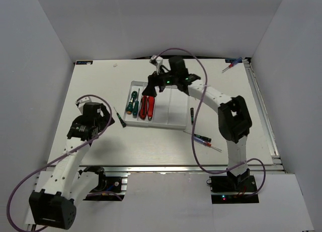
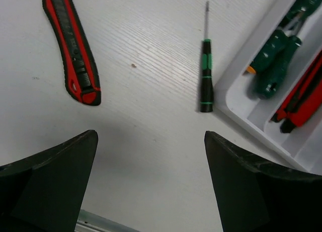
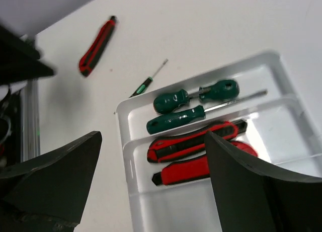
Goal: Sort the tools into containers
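1. Table [image 1: 151, 146]: white top that carries every item below.
2. Left gripper [image 2: 150, 136]: jaws spread wide, holding nothing and touching nothing. It hangs above bare table to the left of the tray.
3. Right gripper [image 3: 153, 136]: jaws spread wide and empty, poised above the far left end of the tray, clear of its contents.
4. Tray [image 1: 173, 106]: white, shallow, with four long compartments, lying mid-table.
   - Leftmost compartment: three green-handled screwdrivers [image 3: 176, 120], lying lengthwise.
   - Second compartment: two red-and-black tools [image 3: 193, 144], side by side.
5. Red-and-black utility knife [image 2: 73, 46]: flat on the table, well left of the tray.
6. Green-and-black precision driver [image 2: 205, 76]: on the table just beside the tray's left wall, not touching it, at a clear angle to it.
7. One blue-and-red driver and one black driver: on the table near the tray's near right corner.
8. Dark precision driver [image 1: 192, 115]: on the table just right of the tray.
9. Blue-and-red driver [image 1: 232, 66]: at the far right corner, well apart from the tray.
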Controlling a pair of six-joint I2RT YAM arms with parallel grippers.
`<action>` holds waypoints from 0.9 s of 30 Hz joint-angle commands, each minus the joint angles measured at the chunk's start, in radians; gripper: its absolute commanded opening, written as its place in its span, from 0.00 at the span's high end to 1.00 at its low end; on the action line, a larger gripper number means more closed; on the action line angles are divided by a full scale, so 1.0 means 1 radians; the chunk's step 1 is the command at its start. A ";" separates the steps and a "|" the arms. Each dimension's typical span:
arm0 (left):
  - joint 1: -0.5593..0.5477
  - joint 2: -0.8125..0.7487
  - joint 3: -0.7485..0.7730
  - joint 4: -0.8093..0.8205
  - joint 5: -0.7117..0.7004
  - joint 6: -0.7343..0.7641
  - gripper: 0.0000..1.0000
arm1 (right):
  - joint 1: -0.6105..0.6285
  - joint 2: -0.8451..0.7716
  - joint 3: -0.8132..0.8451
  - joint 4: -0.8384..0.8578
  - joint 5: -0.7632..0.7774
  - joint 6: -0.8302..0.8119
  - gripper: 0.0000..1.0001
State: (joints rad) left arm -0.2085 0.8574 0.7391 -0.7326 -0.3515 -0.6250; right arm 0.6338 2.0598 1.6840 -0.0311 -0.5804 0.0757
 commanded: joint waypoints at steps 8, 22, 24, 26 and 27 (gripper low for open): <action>0.388 0.339 0.088 0.078 0.342 0.150 0.02 | -0.241 -0.321 -0.170 -0.325 -0.371 -0.660 0.11; 0.503 0.690 0.183 0.179 0.197 0.254 0.07 | -0.465 -0.601 -0.527 -0.291 -0.372 -0.705 0.11; 0.524 0.727 0.189 0.200 0.207 0.269 0.11 | -0.485 -0.607 -0.533 -0.299 -0.380 -0.706 0.11; 0.535 0.769 0.198 0.219 0.213 0.281 0.14 | -0.509 -0.609 -0.535 -0.311 -0.386 -0.717 0.11; 0.546 0.781 0.200 0.222 0.221 0.283 0.17 | -0.523 -0.612 -0.535 -0.316 -0.391 -0.718 0.11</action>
State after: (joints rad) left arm 0.3115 1.6215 0.9092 -0.5579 -0.1265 -0.3767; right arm 0.1383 1.4765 1.1618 -0.3351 -0.9325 -0.6151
